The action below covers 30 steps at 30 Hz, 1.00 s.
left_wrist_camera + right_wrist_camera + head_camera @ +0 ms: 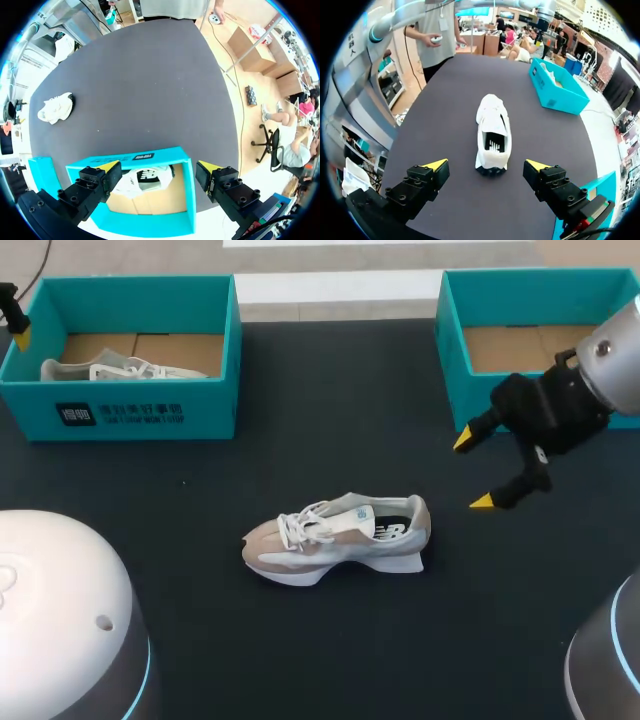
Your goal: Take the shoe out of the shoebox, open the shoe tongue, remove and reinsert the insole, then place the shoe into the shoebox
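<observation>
At upper left the left tool (159,167) hangs open over the left shoebox (200,410), well apart from the shoe (335,538). The shoe lies mid-frame on the counter (250,660), toe left, heel right. The right tool (473,471), open and empty, is nearer, beyond the heel.

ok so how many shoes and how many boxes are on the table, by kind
shoes: 2, the beige shoe on the table and the white shoe in the left shoebox
shoeboxes: 2, that left one and the right shoebox
total: 4
</observation>
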Tool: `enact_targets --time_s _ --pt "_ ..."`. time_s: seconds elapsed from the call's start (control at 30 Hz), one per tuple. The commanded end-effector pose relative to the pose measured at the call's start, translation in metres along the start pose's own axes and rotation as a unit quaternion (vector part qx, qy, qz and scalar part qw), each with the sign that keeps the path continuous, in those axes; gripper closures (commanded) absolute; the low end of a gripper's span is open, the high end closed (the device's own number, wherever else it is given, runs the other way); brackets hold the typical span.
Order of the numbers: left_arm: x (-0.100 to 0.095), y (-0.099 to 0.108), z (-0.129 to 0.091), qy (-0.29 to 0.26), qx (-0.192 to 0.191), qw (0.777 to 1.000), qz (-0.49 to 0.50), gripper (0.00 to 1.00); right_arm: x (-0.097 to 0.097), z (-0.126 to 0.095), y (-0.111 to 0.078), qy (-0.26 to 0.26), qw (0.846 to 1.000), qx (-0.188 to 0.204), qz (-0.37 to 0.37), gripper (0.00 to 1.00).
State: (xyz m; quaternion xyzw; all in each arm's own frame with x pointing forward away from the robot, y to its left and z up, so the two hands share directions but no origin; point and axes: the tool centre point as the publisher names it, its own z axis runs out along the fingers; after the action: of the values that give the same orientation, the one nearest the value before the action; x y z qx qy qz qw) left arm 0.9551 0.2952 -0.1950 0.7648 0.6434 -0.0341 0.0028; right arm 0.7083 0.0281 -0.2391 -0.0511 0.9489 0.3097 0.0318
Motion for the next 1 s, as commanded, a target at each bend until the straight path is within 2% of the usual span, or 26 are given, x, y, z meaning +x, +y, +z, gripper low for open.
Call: enact_targets --time_s 0.03,0.17,0.23,0.33,0.4,0.5,0.57,0.83,0.93,1.0 --pt "-0.001 -0.002 0.0 0.002 -0.001 1.0 0.0 0.0 0.001 0.013 -0.027 -0.007 0.998 -0.062 0.0 0.0" --pt "-0.001 -0.002 0.0 0.002 -0.001 1.0 0.0 0.0 0.0 0.025 -0.042 -0.015 0.996 -0.081 -0.019 0.0" --pt "-0.001 -0.002 0.0 0.002 -0.001 1.0 0.0 0.0 0.0 0.035 -0.049 -0.021 0.993 -0.111 -0.021 0.0" --pt "-0.001 -0.002 0.0 0.002 -0.001 1.0 0.0 0.0 0.001 0.049 -0.063 -0.014 0.993 -0.113 -0.02 0.0" --pt "-0.001 -0.002 0.0 0.002 -0.001 1.0 0.0 0.0 0.003 0.059 -0.072 -0.014 0.991 -0.133 -0.006 0.0" --pt "-0.001 -0.002 0.0 0.002 -0.001 1.0 0.0 0.0 0.003 0.072 -0.082 0.0 0.991 -0.13 0.007 0.0" --pt "-0.001 -0.002 0.0 0.002 -0.001 1.0 0.0 0.0 0.003 0.075 -0.088 -0.012 0.99 -0.14 0.012 0.0" --pt "-0.001 -0.002 0.0 0.002 -0.001 1.0 0.0 0.0 0.0 0.077 -0.107 -0.012 0.99 -0.136 0.03 0.0" --pt "-0.001 -0.002 0.0 0.002 -0.001 1.0 0.0 0.0 -0.001 0.075 -0.116 -0.023 0.986 -0.16 0.052 0.0" --pt "-0.001 -0.002 0.0 0.002 -0.001 1.0 0.0 0.0 -0.001 0.075 -0.116 -0.023 0.986 -0.16 0.052 0.0"
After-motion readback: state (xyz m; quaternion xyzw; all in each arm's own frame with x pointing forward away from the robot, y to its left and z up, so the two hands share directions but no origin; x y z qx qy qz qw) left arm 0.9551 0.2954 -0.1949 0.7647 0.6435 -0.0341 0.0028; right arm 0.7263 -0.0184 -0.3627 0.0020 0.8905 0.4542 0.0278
